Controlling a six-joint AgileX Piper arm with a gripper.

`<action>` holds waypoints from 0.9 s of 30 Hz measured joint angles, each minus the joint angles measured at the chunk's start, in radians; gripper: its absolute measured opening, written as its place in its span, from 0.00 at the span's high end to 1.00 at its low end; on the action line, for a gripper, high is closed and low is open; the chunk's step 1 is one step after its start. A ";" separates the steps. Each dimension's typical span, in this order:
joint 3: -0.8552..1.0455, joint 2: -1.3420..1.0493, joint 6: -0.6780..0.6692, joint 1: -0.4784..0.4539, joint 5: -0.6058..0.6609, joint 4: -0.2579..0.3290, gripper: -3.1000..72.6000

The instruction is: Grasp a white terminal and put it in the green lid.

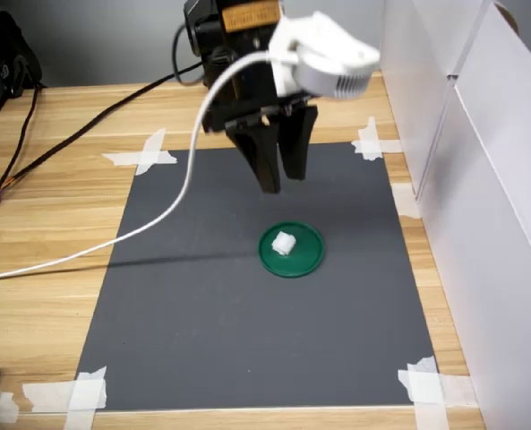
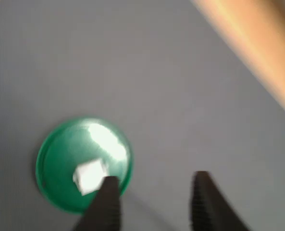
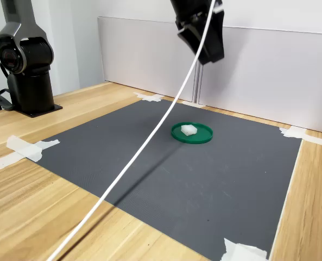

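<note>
The arm hangs raised in both exterior views, wrist bent so the gripper (image 1: 280, 182) points downward. Its two dark fingers (image 2: 106, 204) stand apart with a clear gap between the jaws, nothing held between them, tips in the air

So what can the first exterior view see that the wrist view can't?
Only the first exterior view shows the white camera on the arm, the cable and the taped mat corners. Only the wrist view shows the gap between the open gripper jaws from close up. Both show the terminal lying in the green lid on the grey mat.
</note>
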 joint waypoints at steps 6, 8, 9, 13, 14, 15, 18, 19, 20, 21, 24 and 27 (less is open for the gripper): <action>0.053 -0.140 0.131 0.000 -0.069 -0.029 0.94; 0.094 -0.195 0.195 0.000 -0.097 -0.055 0.97; 0.112 -0.218 0.222 0.000 -0.110 -0.066 0.98; 0.212 -0.339 0.360 0.000 -0.151 -0.106 0.98; 0.237 -0.370 0.397 0.000 -0.153 -0.113 0.98; 0.262 -0.400 0.431 0.000 -0.153 -0.119 0.98; 0.330 -0.482 0.514 -0.012 -0.152 -0.127 0.98; 0.354 -0.510 0.539 -0.028 -0.152 -0.127 0.98; 0.378 -0.537 0.561 -0.052 -0.153 -0.127 0.98; 0.396 -0.558 0.588 -0.077 -0.153 -0.127 0.98; 0.463 -0.638 0.665 -0.181 -0.172 -0.127 0.98; 0.526 -0.717 0.708 -0.247 -0.196 -0.127 0.98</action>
